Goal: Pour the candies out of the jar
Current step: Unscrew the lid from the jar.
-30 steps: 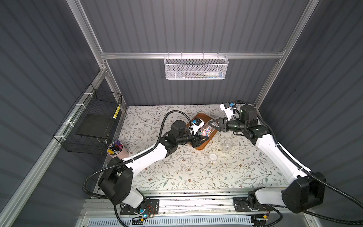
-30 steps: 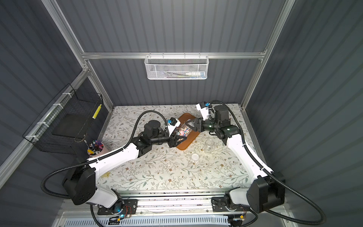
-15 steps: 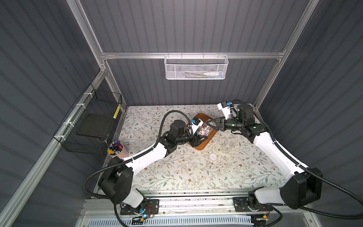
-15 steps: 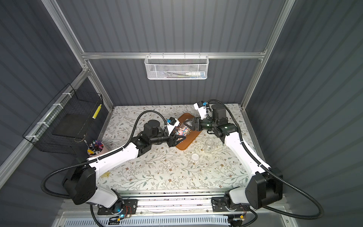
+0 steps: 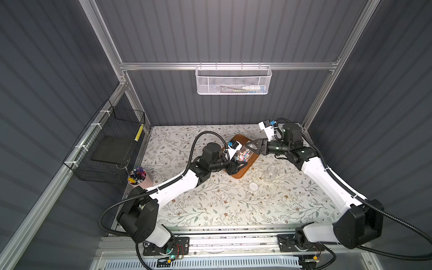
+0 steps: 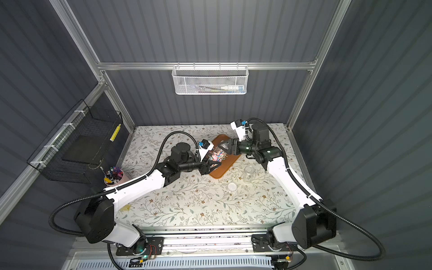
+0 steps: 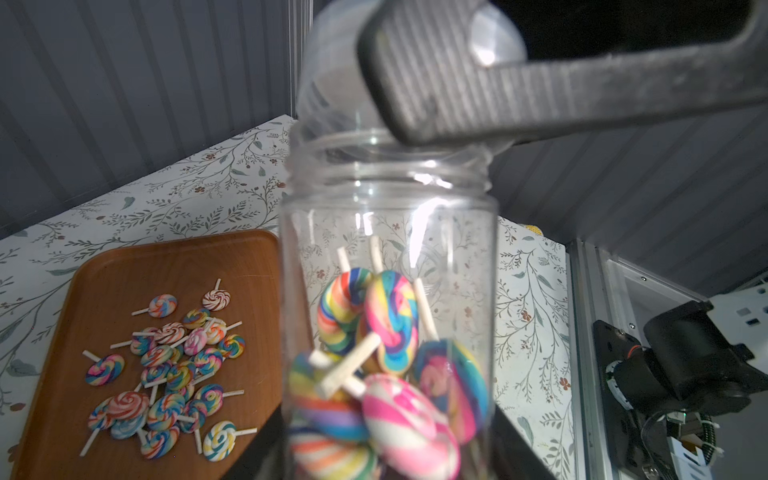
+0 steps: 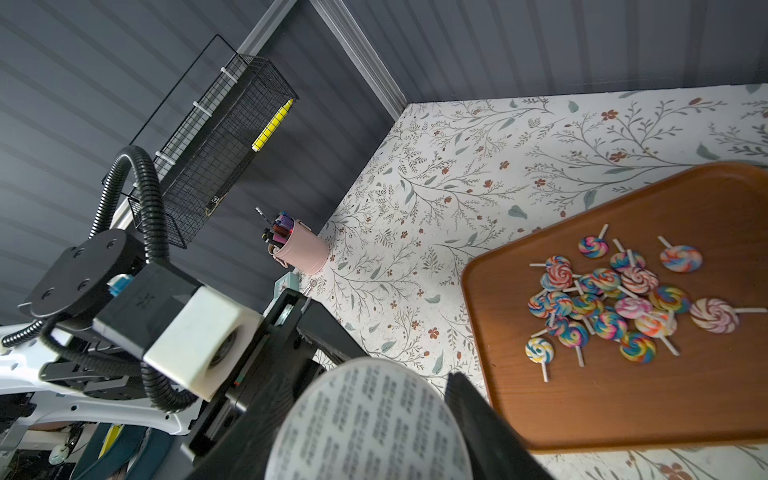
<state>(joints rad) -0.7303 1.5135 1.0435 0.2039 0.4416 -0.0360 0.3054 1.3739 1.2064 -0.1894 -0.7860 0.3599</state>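
Left gripper clamped on base of jar. Right gripper clamped on lid; lid just off jar mouth, threads bare. Jar aloft over tray, tilted, mouth toward right arm. Candies piled in jar's lower end; another heap of candies lies on tray. Tray on floral table. Near tray: empty jar, spare lid close by. Pen cup at table's left edge.
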